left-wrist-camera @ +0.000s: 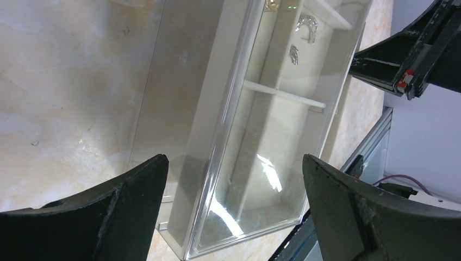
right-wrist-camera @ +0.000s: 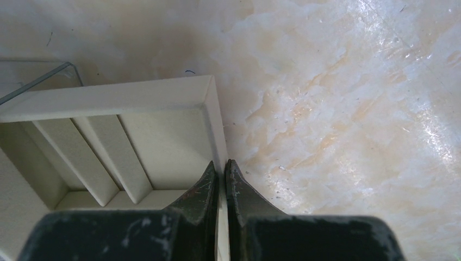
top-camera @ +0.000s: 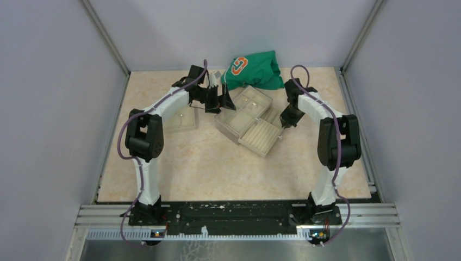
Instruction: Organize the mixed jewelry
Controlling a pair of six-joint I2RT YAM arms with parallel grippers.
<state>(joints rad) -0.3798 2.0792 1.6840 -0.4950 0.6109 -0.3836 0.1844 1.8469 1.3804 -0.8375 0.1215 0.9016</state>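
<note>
Small silvery jewelry pieces [left-wrist-camera: 306,25] lie in a far compartment of the clear compartmented box [left-wrist-camera: 217,141], also seen as tiny glints in the top view [top-camera: 251,100]. My left gripper [left-wrist-camera: 234,160] is open and empty, hovering over the box's left end [top-camera: 222,100]. My right gripper [right-wrist-camera: 222,163] is shut on the side wall of a cream ridged tray [right-wrist-camera: 108,98], which sits at the box's front right [top-camera: 261,137]. The right gripper [top-camera: 281,126] is at the tray's right edge.
A green cloth with an orange logo [top-camera: 253,68] lies behind the box. A flat clear lid or tray [top-camera: 182,120] lies left of the box under my left forearm. The right arm's gripper body shows in the left wrist view [left-wrist-camera: 407,60]. Grey walls enclose the table.
</note>
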